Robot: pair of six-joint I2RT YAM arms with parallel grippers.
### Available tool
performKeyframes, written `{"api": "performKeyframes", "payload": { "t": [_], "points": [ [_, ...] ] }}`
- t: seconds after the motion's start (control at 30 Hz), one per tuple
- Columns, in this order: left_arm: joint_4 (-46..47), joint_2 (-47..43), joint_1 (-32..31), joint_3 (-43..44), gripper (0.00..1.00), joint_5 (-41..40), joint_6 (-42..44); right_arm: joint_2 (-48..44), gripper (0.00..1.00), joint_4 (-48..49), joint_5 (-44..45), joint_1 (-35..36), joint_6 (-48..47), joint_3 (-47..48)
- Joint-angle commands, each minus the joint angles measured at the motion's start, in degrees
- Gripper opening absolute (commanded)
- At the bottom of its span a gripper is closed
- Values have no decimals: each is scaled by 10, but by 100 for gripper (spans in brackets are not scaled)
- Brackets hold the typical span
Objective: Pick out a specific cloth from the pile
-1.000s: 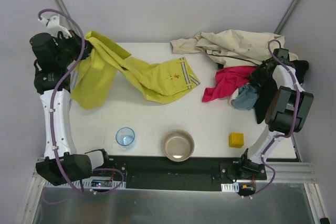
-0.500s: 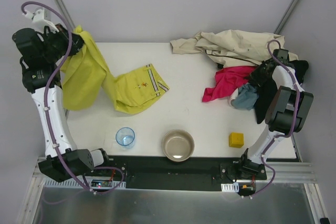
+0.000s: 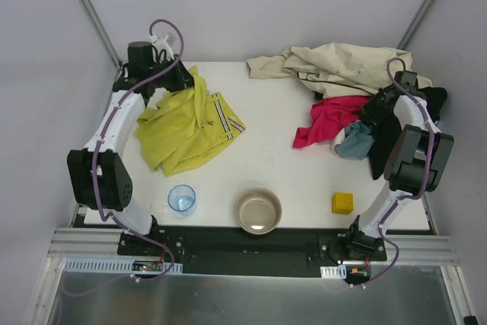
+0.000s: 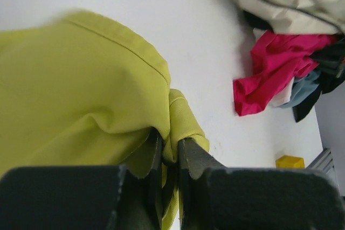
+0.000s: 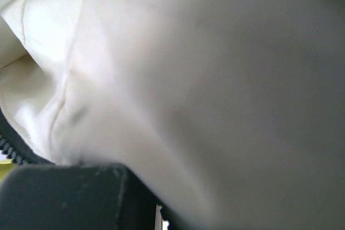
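Observation:
The yellow-green cloth (image 3: pixel 179 131) lies bunched on the left part of the table, apart from the pile. My left gripper (image 3: pixel 186 80) sits at its far edge, shut on a fold of the cloth (image 4: pixel 81 90); the fabric is pinched between the fingers of that gripper (image 4: pixel 170 145). The pile (image 3: pixel 342 66) stays at the back right: a big beige cloth, a magenta piece (image 3: pixel 331 119), blue-grey and black pieces. My right gripper (image 3: pixel 378 106) is down in the pile. In the right wrist view beige fabric (image 5: pixel 188 79) covers nearly everything and hides the fingertips.
A clear blue cup (image 3: pixel 181 198), a metal bowl (image 3: pixel 258 211) and a yellow block (image 3: pixel 342 203) stand along the near edge. The magenta piece (image 4: pixel 275 68) and the yellow block (image 4: pixel 289 161) also show in the left wrist view.
My left arm has swung in from beyond the table's left edge to its back left. The yellow-green cloth, hanging before, now rests heaped on the table. The right arm has not moved.

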Motion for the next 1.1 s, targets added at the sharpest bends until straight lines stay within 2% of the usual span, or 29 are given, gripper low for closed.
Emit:
{"api": "performKeyframes", "payload": {
  "t": [0.0,0.33,0.4,0.47,0.5,0.6,0.63,0.87,1.0,1.07],
  "points": [
    [45,45,-52,-41,0,-30,1,-16,1,20,14,-3,6,-4],
    [50,182,-167,-59,0,-117,-29,-15,1,20,10,1,6,-5],
    [50,203,-177,-53,6,-122,-35,-15,1,22,8,2,7,-7],
    [50,209,-182,-51,43,-129,-37,-15,1,22,6,4,6,-7],
    [49,206,-183,-50,56,-133,-37,-15,1,23,6,5,6,-8],
    [40,169,-184,-54,78,-165,-34,-15,1,24,4,6,6,-8],
    [37,153,-184,-58,99,-177,-30,-15,1,24,4,7,6,-8],
    [14,17,-199,-89,99,-213,-15,-14,2,26,5,12,6,-7],
    [2,-35,-233,-113,99,-216,-8,-10,3,26,5,12,5,-8],
    [-5,-42,-254,-125,95,-212,-7,-9,4,26,5,13,6,-9]
  ]
}}
